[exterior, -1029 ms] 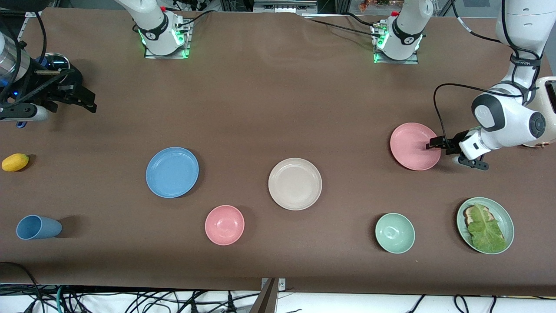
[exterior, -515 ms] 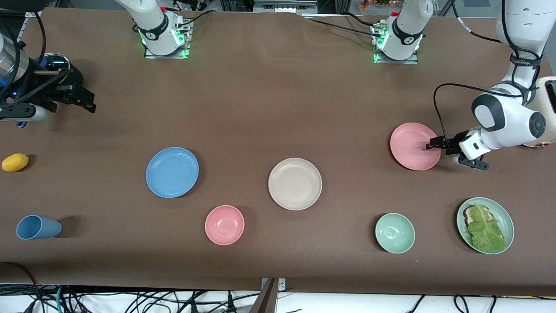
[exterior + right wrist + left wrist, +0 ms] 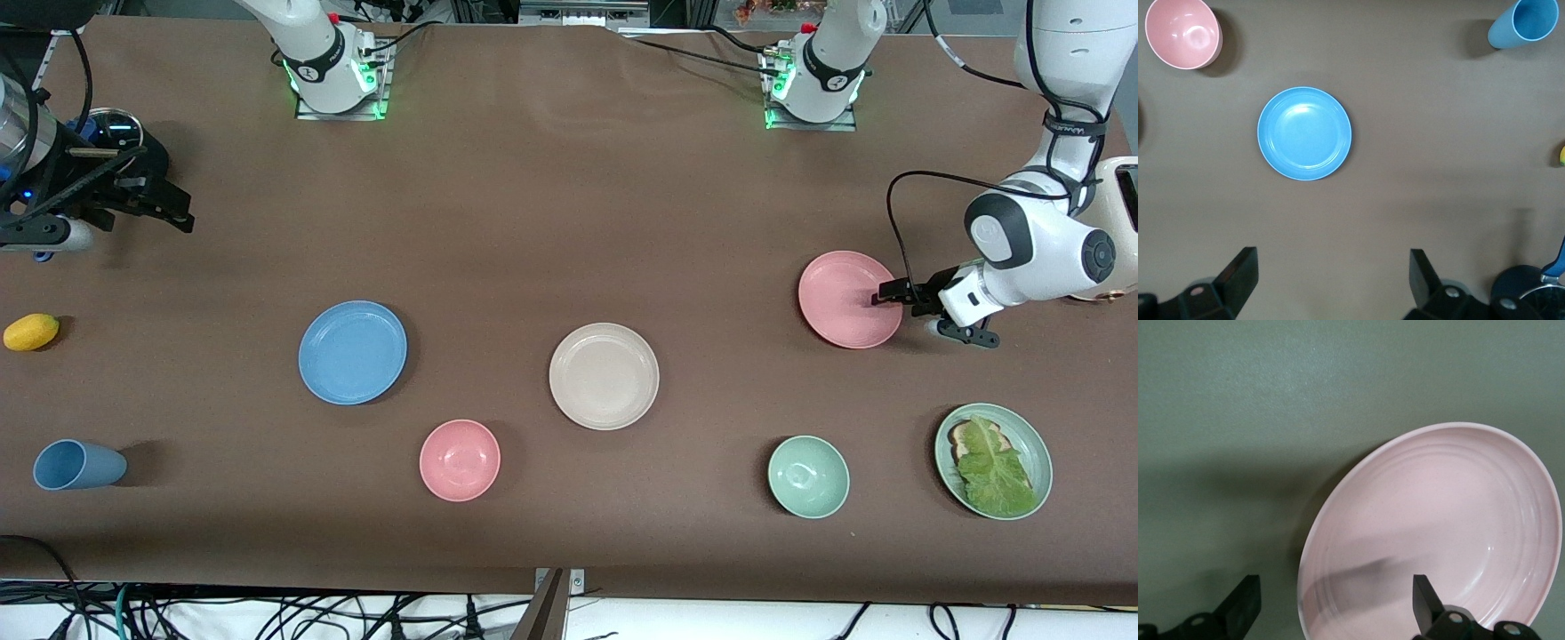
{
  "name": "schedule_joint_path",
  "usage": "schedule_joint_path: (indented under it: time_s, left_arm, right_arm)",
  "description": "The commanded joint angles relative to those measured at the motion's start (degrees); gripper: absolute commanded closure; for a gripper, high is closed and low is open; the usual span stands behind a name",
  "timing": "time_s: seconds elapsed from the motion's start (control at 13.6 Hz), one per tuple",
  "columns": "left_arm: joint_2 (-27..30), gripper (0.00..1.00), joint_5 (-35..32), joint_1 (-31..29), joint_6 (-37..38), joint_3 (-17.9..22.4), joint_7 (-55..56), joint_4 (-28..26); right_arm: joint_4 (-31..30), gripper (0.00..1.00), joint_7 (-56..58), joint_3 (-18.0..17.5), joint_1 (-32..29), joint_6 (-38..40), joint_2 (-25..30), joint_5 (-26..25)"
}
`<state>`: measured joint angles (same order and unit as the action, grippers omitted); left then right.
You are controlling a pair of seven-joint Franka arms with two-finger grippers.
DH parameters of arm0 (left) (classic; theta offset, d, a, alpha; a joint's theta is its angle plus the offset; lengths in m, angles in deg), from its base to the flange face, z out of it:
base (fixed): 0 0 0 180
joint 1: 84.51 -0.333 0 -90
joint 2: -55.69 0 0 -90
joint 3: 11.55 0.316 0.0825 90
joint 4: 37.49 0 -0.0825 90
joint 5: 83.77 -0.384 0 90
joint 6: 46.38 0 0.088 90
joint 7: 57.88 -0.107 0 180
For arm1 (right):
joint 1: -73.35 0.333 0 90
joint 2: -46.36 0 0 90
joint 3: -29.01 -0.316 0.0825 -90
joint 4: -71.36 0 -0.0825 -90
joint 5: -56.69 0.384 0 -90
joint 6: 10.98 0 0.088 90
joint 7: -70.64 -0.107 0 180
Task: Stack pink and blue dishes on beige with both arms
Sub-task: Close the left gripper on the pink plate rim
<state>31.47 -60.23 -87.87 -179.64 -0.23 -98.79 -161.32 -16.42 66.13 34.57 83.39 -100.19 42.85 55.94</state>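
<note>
Left pincer (image 3: 892,297) sits low at the pink plate (image 3: 846,299), fingers spread wide astride its rim at the edge toward the left arm's end, gripping nothing! Right pincer (image 3: 171,207) hangs wide apart too, holding nothing, up over the tabletop (image 3: 569,213) at the right arm's end. Beige plate (image 3: 604,376) is our landmark, mid-table. Pink plate lies well apart from it toward the left arm's end, blue plate (image 3: 353,352) toward the right arm's end. Pink bowl (image 3: 460,460) rests nearer the camera than the beige.
</note>
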Motion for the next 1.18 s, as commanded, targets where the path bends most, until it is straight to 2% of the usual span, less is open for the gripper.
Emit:
schedule_joint_path:
  time_s: [0.0,0.22,0.29,0.37,0.44,0.51,0.74,0.81,1.1]
  left_arm:
    - [-0.66,0.0,2.12,0.2,-0.86,0.37,-1.9,-0.27]
    - [-0.66,0.01,2.12,0.19,-1.74,0.37,-1.9,-0.62]
    - [-0.66,0.05,2.12,0.19,-1.65,0.37,-1.9,-0.62]
    - [-0.66,0.17,2.12,0.11,-1.65,0.37,-1.9,-0.62]
    - [-0.66,0.44,2.12,0.02,-1.48,0.37,-1.9,-0.62]
    - [-0.57,0.61,2.12,0.02,-1.21,0.37,-1.9,-0.54]
    - [-0.57,0.93,2.12,0.02,-0.34,0.37,-1.81,-0.36]
    - [-0.57,1.0,2.12,0.02,0.8,0.37,-1.81,-0.1]
    - [-0.48,1.0,1.86,0.02,1.69,0.45,-2.6,0.17]
  right_arm:
    - [0.94,0.0,0.11,0.06,-0.2,0.79,-0.27,0.4]
    - [0.94,0.0,0.02,0.06,-0.11,0.96,-0.36,0.4]
    - [0.94,0.0,0.02,0.06,-0.2,0.96,-0.36,0.4]
    - [0.94,0.0,0.2,0.06,-0.2,0.96,-0.36,0.4]
    - [0.94,0.0,0.29,0.06,-0.2,0.96,-0.36,0.4]
    - [0.94,0.0,0.29,0.15,-0.2,0.96,-0.36,0.4]
    - [0.94,0.0,0.38,0.15,-0.2,0.88,-0.36,0.31]
    - [0.94,0.0,0.38,0.15,-0.2,0.88,-0.36,0.31]
    - [0.94,0.0,0.38,0.15,-0.28,0.88,-0.36,0.31]
